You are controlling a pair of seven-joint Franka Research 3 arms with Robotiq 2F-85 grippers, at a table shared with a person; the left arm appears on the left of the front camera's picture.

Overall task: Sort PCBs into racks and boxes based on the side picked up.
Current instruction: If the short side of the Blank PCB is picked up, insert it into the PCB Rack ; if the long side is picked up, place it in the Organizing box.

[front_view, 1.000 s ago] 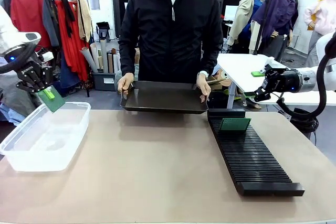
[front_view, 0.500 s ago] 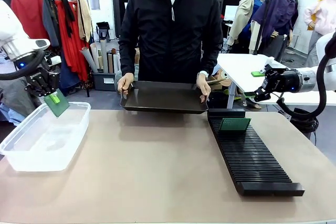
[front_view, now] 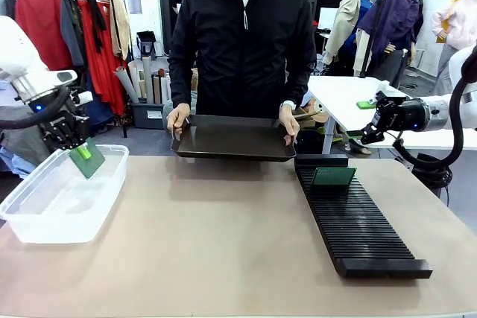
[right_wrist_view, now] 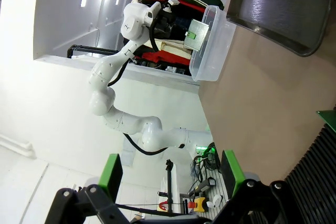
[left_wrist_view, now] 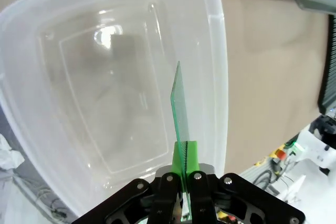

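So far one PCB (front_view: 333, 176) stands in a slot near the far end of the black rack (front_view: 358, 225) on the right of the table, and the clear box (front_view: 45, 214) at the left looks empty. The left gripper (front_view: 80, 150) is clamped on a second PCB (left_wrist_view: 179, 109), holding it on edge above the box's open mouth, so dropping it in seems to be the step in hand. The right gripper (front_view: 367, 120) hangs with its fingers apart and nothing between them, high to the right of the rack's far part. The person holds a dark tray (front_view: 232, 139) at the far edge; no boards are visible on it, so what remains to sort cannot be told.
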